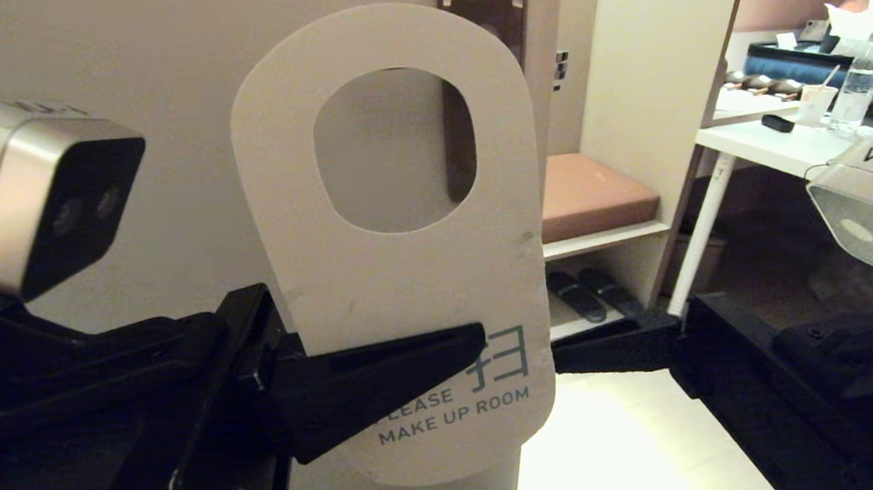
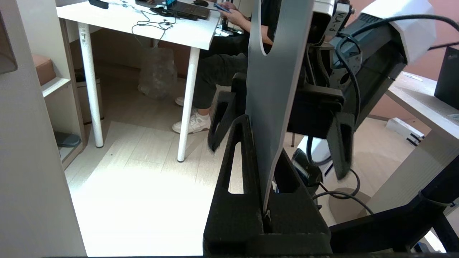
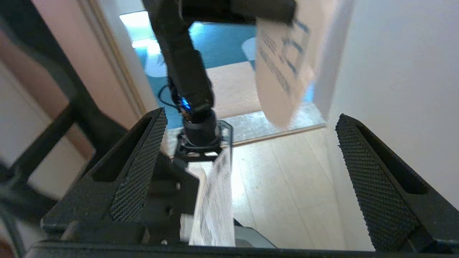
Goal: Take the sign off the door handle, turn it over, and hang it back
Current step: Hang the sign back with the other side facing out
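The sign (image 1: pixel 408 278) is upright in the air in front of the door, its off-white "PLEASE MAKE UP ROOM" face towards the head camera. My left gripper (image 1: pixel 415 363) is shut on its lower part, one finger lying across the print. In the left wrist view the sign (image 2: pixel 272 71) stands edge-on, slate-blue face showing, clamped in my left gripper (image 2: pixel 263 143). The door handle's dark bronze plate (image 1: pixel 459 142) shows through the sign's hole; the lever is mostly hidden. My right gripper (image 1: pixel 608 348) is open, just right of the sign's lower edge. In the right wrist view it (image 3: pixel 251 114) is empty, the sign (image 3: pixel 287 71) ahead and apart.
The pale door (image 1: pixel 163 142) fills the left. To the right is a shelf with a brown cushion (image 1: pixel 596 193) and slippers (image 1: pixel 592 291) below. A white table (image 1: pixel 771 145) with a bottle (image 1: pixel 860 87) stands at the far right. A seated person's legs (image 2: pixel 215 71) show under a table.
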You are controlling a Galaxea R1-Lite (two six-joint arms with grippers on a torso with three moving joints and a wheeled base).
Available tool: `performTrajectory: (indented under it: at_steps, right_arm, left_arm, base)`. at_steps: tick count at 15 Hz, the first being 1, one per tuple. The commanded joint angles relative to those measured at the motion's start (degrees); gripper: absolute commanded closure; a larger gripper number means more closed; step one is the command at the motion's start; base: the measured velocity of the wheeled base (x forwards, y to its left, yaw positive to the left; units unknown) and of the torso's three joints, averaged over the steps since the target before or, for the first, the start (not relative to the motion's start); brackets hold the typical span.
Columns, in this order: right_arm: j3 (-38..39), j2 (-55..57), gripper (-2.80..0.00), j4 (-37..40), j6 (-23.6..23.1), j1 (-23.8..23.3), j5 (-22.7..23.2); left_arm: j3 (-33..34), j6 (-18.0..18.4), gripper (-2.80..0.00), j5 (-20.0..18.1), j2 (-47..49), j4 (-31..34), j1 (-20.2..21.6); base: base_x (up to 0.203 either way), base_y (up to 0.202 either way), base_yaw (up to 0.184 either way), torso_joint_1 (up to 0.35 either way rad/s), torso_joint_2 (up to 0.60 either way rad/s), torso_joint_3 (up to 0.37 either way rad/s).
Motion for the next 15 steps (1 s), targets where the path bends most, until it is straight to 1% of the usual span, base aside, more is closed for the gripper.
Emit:
performTrajectory:
  at_steps: [1, 5, 8, 9, 11, 12, 14, 15]
  right_arm:
    - [3.22, -3.93, -2.80, -0.25, 0.00, -2.04, 0.29]
    - [7.72, -7.38, -2.80, -0.25, 0.00, -2.96, 0.24]
    - [10.46, -9.50, -2.80, -0.25, -0.09, -5.17, 0.29]
    - [11.13, -10.05, 0.00, -0.25, -0.09, -5.93, 0.25]
    - [11.79, -11.09, 0.00, -0.25, -0.09, -6.74, -0.12]
    - [12.15, -11.66, 0.00, -0.25, -0.09, -7.12, -1.29]
    - [12.81, -12.18, 0.00, -0.25, -0.13, -7.18, -6.27]
    - [13.23, -12.55, 0.00, -0.25, -0.12, -7.21, -9.77]
  left_arm:
    - [0.00, -0.05, 0.00, -0.11, -0.02, -0.24, 0.01]
    - [0.00, 0.04, 0.00, -0.20, -0.02, -0.24, 0.01]
    - [0.00, 0.13, 0.00, -0.20, -0.25, -0.24, 0.01]
    - [0.11, 0.13, 0.00, -0.18, -0.39, -0.24, 0.01]
    - [0.35, 0.21, 0.00, -0.11, -0.55, -0.24, 0.01]
    - [0.44, 0.21, 0.00, -0.17, -0.79, -0.24, 0.01]
    - [0.44, 0.22, 0.00, -0.11, -1.34, -0.18, 0.01]
    - [0.44, 0.21, 0.00, -0.11, -1.59, -0.15, 0.01]
  base:
    - [0.000, 0.000, 0.000, 0.000, 0.00, 0.000]
    - [0.000, 0.000, 0.000, 0.000, 0.00, 0.000]
    - [0.000, 0.000, 0.000, 0.000, 0.00, 0.000]
    - [0.000, 0.000, 0.000, 0.000, 0.00, 0.000]
    - [0.000, 0.000, 0.000, 0.000, 0.00, 0.000]
    - [0.000, 0.000, 0.000, 0.000, 0.00, 0.000]
    - [0.000, 0.000, 0.000, 0.000, 0.00, 0.000]
    - [0.000, 0.000, 0.000, 0.000, 0.00, 0.000]
